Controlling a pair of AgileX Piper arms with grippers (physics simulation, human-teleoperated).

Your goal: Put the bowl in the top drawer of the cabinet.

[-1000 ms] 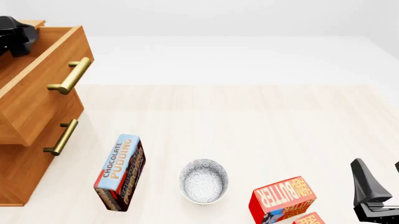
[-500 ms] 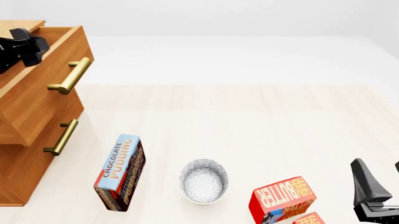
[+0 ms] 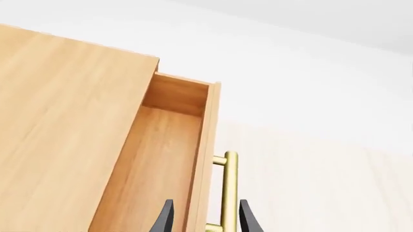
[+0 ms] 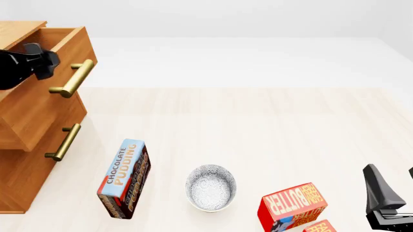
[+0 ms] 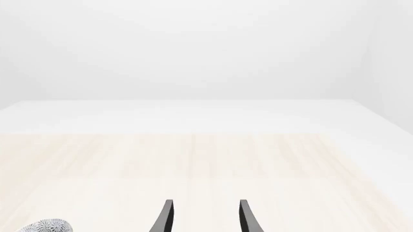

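Small white ceramic bowl with blue-grey floral pattern (image 4: 210, 187) sat on pale table (image 4: 258, 130), between two food boxes. Light-brown wooden top drawer (image 4: 38, 87) stood open. Left gripper (image 3: 203, 220), jaws spread, straddled drawer front beside brass handle (image 3: 228, 188); right gripper (image 5: 203, 217), jaws spread and empty, was still well to the right of bowl.

A pale wood-grain table (image 4: 271, 125) extended to a white floor and plain white walls under even, diffuse light that cast only soft shadows; no windows were in view.

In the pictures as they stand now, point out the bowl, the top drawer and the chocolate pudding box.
bowl (image 4: 210, 187), front view, inside of the bowl.
top drawer (image 4: 40, 92), front view, plain wooden front.
chocolate pudding box (image 4: 123, 174), front view, lettered top face.
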